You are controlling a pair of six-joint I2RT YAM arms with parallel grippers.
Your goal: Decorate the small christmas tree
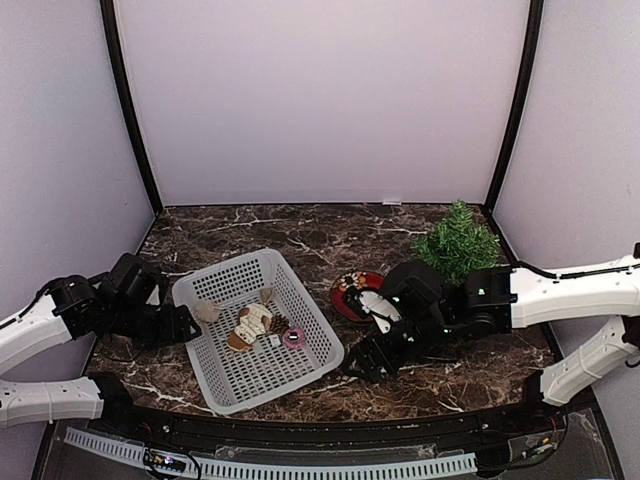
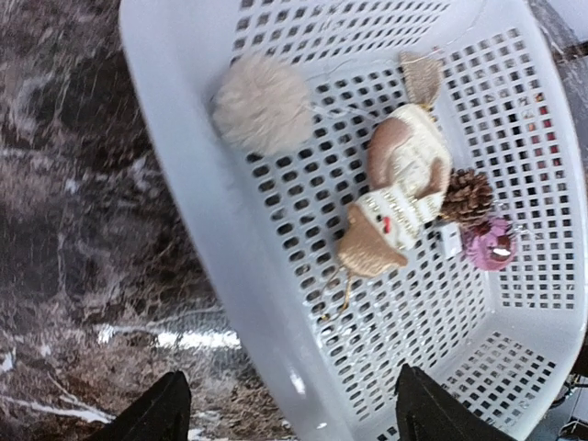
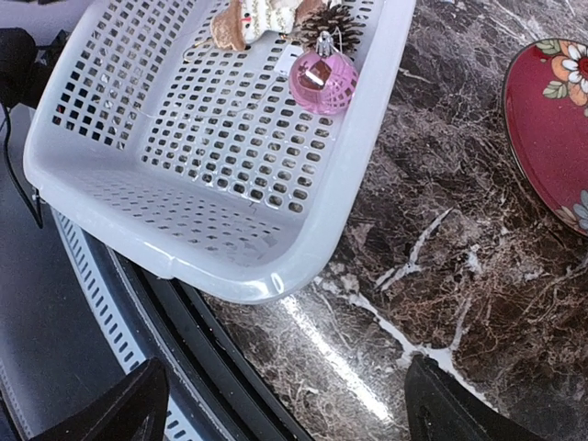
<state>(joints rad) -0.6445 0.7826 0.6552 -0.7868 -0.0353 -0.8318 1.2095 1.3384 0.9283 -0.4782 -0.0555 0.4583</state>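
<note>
Dark veined marble (image 1: 300,235) fills your workspace, with lilac walls (image 1: 320,100) on three sides. Your tree (image 1: 458,240) stands upright at the far right corner, well apart from the basket (image 1: 262,372), and your right arm stretches across in front of it. A red plate (image 3: 551,129) with a flower pattern lies between tree and basket; from above, the right arm covers part of it.

The white basket sits left of centre, turned at an angle. Inside it you have a beige pom-pom (image 2: 264,103) against the left wall, a cream and tan plush ornament (image 2: 395,197) in the middle, a pine cone (image 2: 467,195) touching the plush, and a pink bauble (image 2: 490,245) just beside the cone. A small white tag (image 2: 451,241) lies next to the bauble; whatever is on it is too blurred to read.

Your left gripper (image 2: 294,409) is spread wide and holds nothing. One finger is over the marble and the other over the basket's inside, so the left wall runs between them. Your right gripper (image 3: 289,395) is also spread wide and empty, low over the marble just beside the basket's near right corner. That corner wall stands between it and the bauble.
</note>
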